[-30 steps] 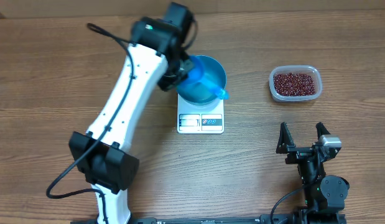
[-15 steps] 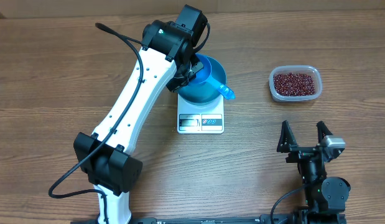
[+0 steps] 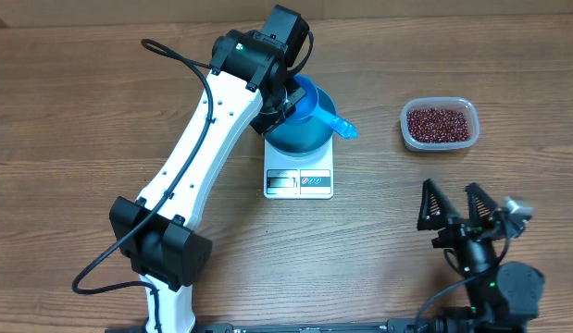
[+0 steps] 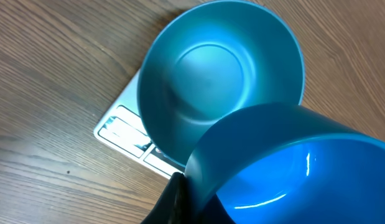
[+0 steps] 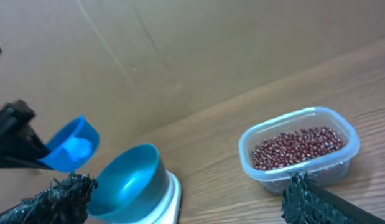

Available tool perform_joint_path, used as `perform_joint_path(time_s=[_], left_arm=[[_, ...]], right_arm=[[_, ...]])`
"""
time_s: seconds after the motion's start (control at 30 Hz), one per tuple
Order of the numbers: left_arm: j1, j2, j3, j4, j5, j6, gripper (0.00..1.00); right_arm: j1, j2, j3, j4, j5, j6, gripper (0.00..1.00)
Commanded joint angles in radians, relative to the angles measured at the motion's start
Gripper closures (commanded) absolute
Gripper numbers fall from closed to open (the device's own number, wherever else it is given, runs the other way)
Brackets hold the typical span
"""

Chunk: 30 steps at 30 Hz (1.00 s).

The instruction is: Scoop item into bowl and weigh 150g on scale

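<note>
The blue bowl (image 3: 305, 125) stands on the white scale (image 3: 298, 178) and is empty in the left wrist view (image 4: 220, 68). My left gripper (image 3: 284, 104) hovers over the bowl's left rim, shut on a blue scoop (image 3: 340, 129) whose end juts past the bowl's right rim. One dark finger (image 4: 175, 200) presses on the scoop's wall (image 4: 292, 168), and no beans show inside it. The item, red-brown beans (image 3: 439, 121), fills a clear tub (image 5: 298, 149) to the right. My right gripper (image 3: 467, 202) stands open near the front edge, holding nothing.
The left arm's white links (image 3: 198, 139) cross the table's left half from its base (image 3: 161, 250). The clear tub's rim (image 3: 406, 129) sits about a hand's width right of the scale. A cardboard wall (image 5: 180, 50) rises behind the table.
My left arm swung slightly right, carrying the scoop from over the bowl toward its right rim. The right arm shifted a little right and tilted, its fingers still spread.
</note>
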Motion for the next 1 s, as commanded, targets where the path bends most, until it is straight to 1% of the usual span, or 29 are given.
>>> perform_joint_path(time_s=[0.0,0.1,0.2,0.33,0.4,0.47,0.6,0.7,0.83,0.97], left_arm=[[0.002,0.01,0.025,0.01,0.034,-0.019,0.96],[0.002,0.01,0.026,0.014,0.041,-0.019,0.96],[0.002,0.01,0.025,0.015,0.055,-0.033,0.96],[0.002,0.01,0.025,0.016,0.079,-0.064,0.96],[0.002,0.01,0.025,0.019,0.081,-0.064,0.96],[0.002,0.01,0.025,0.019,0.081,-0.066,0.96],[0.002,0.01,0.025,0.019,0.088,-0.116,0.96],[0.002,0.01,0.025,0.02,0.11,-0.153,0.96],[-0.001,0.01,0.025,0.04,0.114,-0.176,0.96],[-0.008,0.01,0.025,0.06,0.115,-0.214,0.96]], right_arm=[[0.004,0.134,0.129,-0.048,-0.058,0.019,0.0],[0.004,0.306,0.249,-0.132,-0.14,0.019,0.0],[0.004,0.497,0.363,-0.19,-0.284,0.02,0.0],[0.004,0.71,0.439,-0.127,-0.499,0.021,0.0],[0.004,0.799,0.445,-0.037,-0.604,0.04,0.0],[0.004,0.872,0.445,0.053,-0.688,0.109,0.0],[0.004,1.008,0.445,0.271,-0.803,0.37,0.0],[0.004,1.075,0.445,0.397,-0.831,0.515,0.0],[0.004,1.126,0.445,0.506,-0.83,0.613,0.0],[0.006,1.13,0.445,0.534,-0.808,0.664,0.0]])
